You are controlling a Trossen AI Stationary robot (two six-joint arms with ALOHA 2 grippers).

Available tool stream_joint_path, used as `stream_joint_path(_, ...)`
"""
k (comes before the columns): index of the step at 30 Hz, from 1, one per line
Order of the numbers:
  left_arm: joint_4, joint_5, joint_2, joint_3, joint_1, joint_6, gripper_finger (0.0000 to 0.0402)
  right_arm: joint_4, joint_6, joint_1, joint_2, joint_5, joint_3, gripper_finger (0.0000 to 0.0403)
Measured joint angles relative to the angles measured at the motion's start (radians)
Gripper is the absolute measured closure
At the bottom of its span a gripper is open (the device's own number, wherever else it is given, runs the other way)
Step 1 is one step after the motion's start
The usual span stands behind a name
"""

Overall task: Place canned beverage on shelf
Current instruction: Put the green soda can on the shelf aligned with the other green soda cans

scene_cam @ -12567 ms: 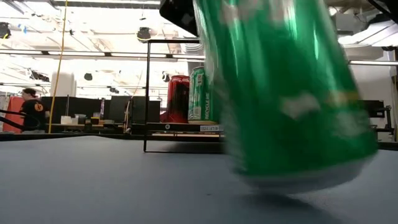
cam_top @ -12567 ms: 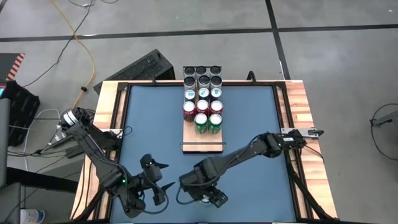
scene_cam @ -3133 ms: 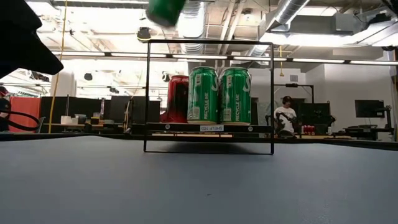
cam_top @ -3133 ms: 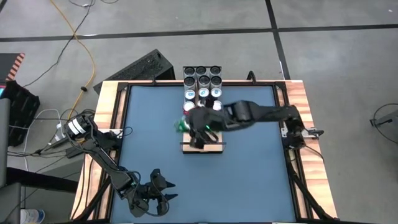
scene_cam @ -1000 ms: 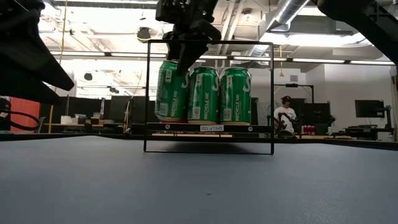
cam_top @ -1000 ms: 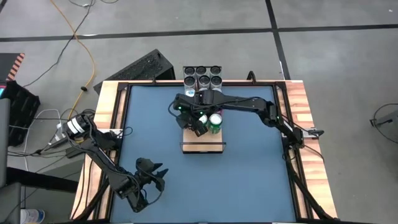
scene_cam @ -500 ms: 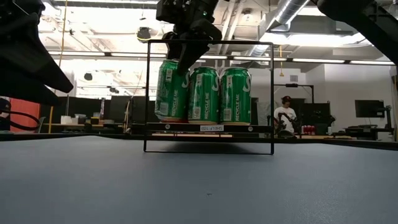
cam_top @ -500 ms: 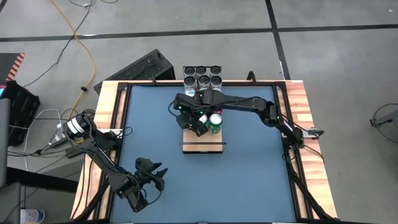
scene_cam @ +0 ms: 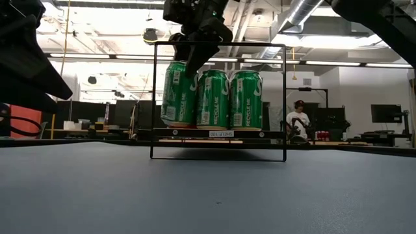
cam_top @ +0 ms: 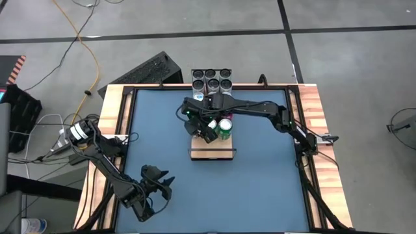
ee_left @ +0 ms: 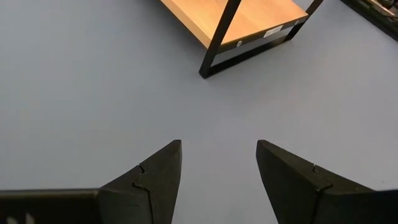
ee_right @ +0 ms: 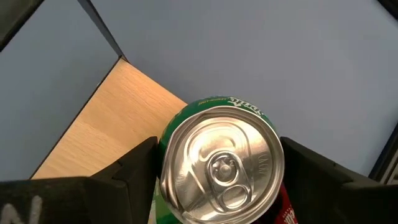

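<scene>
Can [scene_cam: 179,92] stands upright on shelf [cam_top: 211,151], leftmost in front row, touching neighbour can [scene_cam: 214,99]. Right fingers [ee_right: 142,163] flank its top from above, barely spread; grip or clearance unclear. Left fingers [ee_left: 161,171] look parted, idle over near surface [cam_top: 260,175].

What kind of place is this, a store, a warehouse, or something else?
Most likely a robotics lab or workshop, not a store. A blue-topped table with pale wooden edging stands on a bare concrete floor with loose cables, exposed ceiling ducts hang overhead, and desks with dark monitors fill the room behind the table.
</scene>
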Motion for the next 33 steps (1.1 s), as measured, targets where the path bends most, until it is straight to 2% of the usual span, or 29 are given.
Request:
stream_joint_path(14, 0.000, -0.017, 0.000, 0.000, 0.000, 0.003, 0.0207, -0.020, 0.008, -0.011, 0.000, -0.001, 0.000, 0.0118)
stream_joint_path(24, 0.000, -0.017, 0.000, 0.000, 0.001, 0.002, 0.0207, -0.013, 0.007, -0.011, -0.006, -0.001, 0.000, 0.0061)
stream_joint_path(33, -0.019, -0.017, 0.000, 0.000, 0.011, 0.004, 0.0207, 0.061, 0.003, -0.008, -0.013, 0.002, 0.004, 0.0072)
